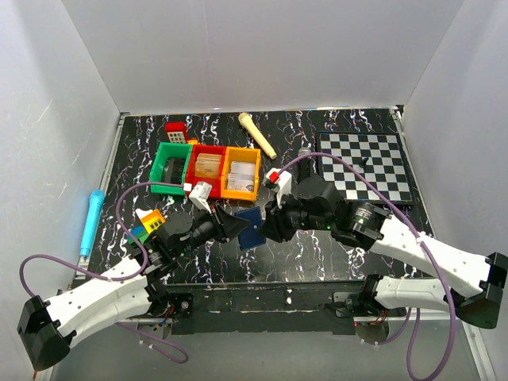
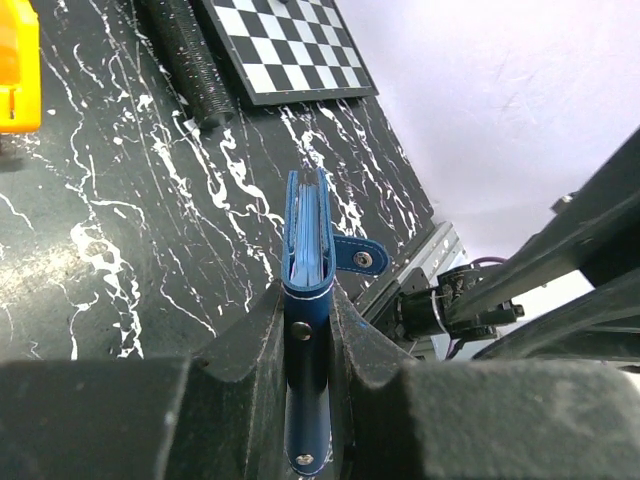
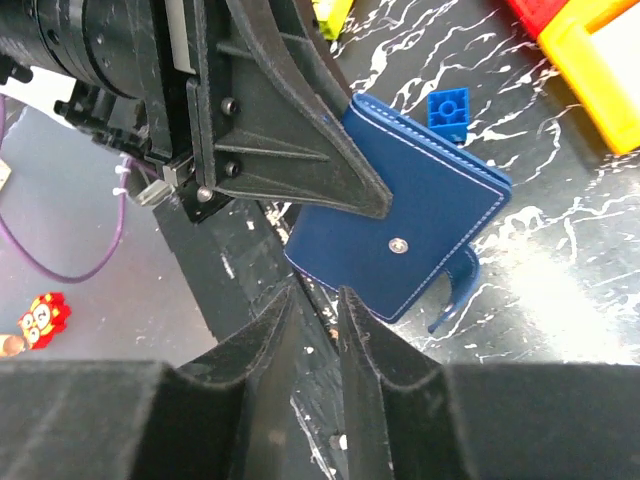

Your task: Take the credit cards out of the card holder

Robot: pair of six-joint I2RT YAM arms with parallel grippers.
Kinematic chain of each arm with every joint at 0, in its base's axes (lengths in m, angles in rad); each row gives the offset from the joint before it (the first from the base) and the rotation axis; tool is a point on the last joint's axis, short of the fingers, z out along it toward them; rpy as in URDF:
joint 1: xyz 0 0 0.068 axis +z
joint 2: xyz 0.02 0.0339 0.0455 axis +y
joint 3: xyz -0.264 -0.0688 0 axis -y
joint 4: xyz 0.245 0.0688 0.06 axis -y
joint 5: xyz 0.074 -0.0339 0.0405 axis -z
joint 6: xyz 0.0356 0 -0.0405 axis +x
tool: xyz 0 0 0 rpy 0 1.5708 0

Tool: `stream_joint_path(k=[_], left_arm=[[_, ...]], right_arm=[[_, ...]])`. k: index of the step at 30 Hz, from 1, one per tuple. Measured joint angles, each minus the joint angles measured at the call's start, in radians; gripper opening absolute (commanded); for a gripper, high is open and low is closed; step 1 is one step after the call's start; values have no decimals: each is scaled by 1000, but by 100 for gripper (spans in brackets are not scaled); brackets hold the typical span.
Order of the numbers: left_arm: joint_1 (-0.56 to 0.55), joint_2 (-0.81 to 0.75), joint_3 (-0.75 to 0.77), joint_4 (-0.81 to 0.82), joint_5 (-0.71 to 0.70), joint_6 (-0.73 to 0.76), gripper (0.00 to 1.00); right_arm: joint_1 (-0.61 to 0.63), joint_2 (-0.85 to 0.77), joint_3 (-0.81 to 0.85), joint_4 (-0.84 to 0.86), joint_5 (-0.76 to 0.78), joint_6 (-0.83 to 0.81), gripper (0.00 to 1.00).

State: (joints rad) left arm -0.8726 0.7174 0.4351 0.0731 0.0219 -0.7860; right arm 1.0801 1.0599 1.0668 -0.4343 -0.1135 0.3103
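While on edge, card holder (image 2: 306,330) rightward

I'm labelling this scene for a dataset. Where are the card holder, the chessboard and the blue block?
card holder (image 3: 435,195): right wrist view, navy outer cover.
chessboard (image 1: 382,168): top view, checkered surface.
blue block (image 3: 448,108): right wrist view, studded top face.

Overhead camera high behind the robot, looking down across the whole marbled table (image 1: 139,139), left wrist camera close and low, facing the chessboard (image 2: 290,50), right wrist camera tight from the opposite side, all three sharing the card holder (image 1: 250,226).
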Motion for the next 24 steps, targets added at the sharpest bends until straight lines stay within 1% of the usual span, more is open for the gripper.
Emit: stream_joint_path(k=[5,11,20,24], left_arm=[[7,-18,0,17,40,11,0],[29,-55,-12,78,100,8,0],[97,-95,-60,159,201,-14,0],[119,-99,-84,222,258,-25,0]], right_arm=[[-1,15,-18,19,-49,1,25],[-28,13,-28,32,-64,4,23],[-109,-6,-64,35,-81,16,23],[-128,-21,-67,37,-94,27,25]])
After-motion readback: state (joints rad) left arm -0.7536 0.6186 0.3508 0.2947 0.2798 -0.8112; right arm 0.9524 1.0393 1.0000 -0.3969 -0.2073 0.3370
